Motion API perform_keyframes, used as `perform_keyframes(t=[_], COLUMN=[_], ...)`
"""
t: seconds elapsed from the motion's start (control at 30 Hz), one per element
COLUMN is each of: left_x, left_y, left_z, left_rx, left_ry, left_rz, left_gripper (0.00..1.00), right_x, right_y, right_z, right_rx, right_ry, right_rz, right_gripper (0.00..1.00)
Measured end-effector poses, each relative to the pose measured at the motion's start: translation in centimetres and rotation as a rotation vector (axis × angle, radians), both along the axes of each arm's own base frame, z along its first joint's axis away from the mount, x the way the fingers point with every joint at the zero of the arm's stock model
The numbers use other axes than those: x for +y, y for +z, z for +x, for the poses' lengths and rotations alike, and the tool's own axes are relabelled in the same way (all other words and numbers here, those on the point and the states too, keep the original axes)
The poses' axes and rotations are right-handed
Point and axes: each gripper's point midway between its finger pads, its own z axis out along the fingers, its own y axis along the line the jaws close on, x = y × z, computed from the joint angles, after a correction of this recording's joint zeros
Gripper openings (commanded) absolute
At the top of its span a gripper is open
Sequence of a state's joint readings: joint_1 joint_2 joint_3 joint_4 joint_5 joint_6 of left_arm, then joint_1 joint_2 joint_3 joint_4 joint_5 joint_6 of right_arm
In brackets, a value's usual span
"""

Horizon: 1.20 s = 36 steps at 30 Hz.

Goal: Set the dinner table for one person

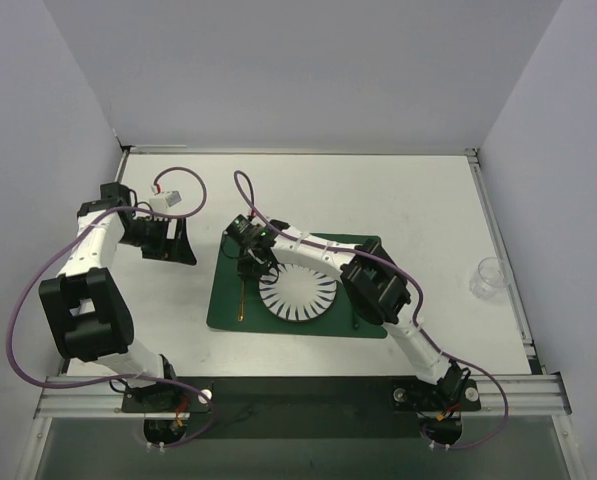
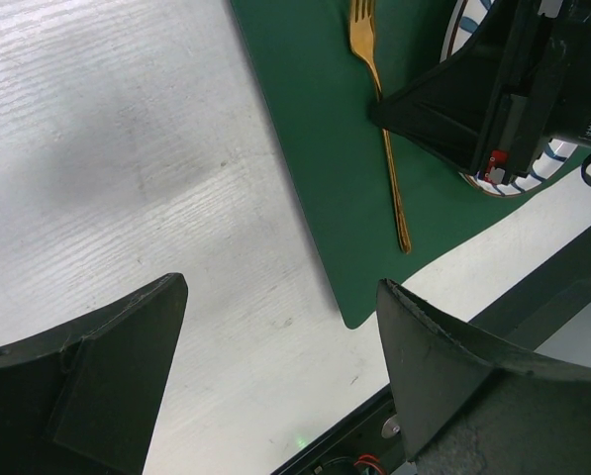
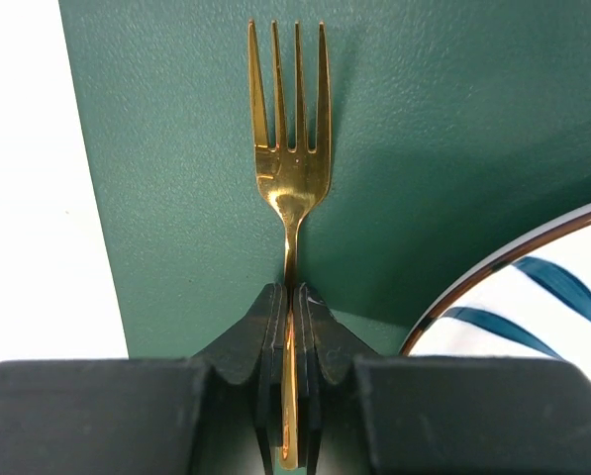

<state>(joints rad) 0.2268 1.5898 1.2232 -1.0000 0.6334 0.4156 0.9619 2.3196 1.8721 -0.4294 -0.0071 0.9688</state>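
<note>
A gold fork point(image 3: 290, 148) lies along the left side of the dark green placemat point(image 3: 176, 148), just left of the white plate with blue stripes point(image 3: 542, 297). My right gripper point(image 3: 290, 297) is shut on the fork's handle, tines pointing away from it. In the top view the right gripper point(image 1: 248, 262) is at the plate's point(image 1: 298, 290) far left edge. My left gripper point(image 1: 183, 245) is open and empty above the white dinner table point(image 1: 378, 190), left of the placemat point(image 1: 223, 300). The left wrist view shows the fork point(image 2: 386, 148) and the open gripper point(image 2: 280, 376).
A clear glass cup point(image 1: 490, 275) stands near the table's right edge. A thin utensil point(image 1: 357, 322) lies on the placemat right of the plate. The metal rail runs along the near edge point(image 2: 533, 287). Purple cables loop over both arms.
</note>
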Motion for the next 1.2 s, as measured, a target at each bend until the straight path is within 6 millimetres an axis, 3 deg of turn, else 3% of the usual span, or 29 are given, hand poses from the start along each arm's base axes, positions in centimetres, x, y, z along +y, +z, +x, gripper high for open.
perform_keyframes(t=[0.5, 0.6, 0.77, 1.1, 1.2], left_x=[0.0, 0.1, 0.1, 0.0, 0.0], left_y=[0.0, 0.0, 0.0, -0.2, -0.2], left_z=[0.0, 0.0, 0.0, 0.0, 0.0], left_rx=[-0.001, 0.000, 0.001, 0.007, 0.006], left_ry=[0.001, 0.003, 0.003, 0.001, -0.004], left_rz=[-0.001, -0.001, -0.003, -0.007, -0.007], left_gripper=[0.88, 0.88, 0.88, 0.88, 0.88], right_x=[0.9, 0.9, 1.2, 1.2, 0.5], right_y=[-0.1, -0.1, 0.0, 0.5, 2.0], right_z=[0.7, 0.7, 0.8, 1.1, 1.5], right_rx=[-0.017, -0.017, -0.018, -0.041, -0.081], right_ry=[-0.002, -0.005, -0.013, 0.019, 0.101], right_rz=[0.010, 0.010, 0.023, 0.025, 0.006], right_gripper=[0.00, 0.08, 0.32, 0.34, 0.38])
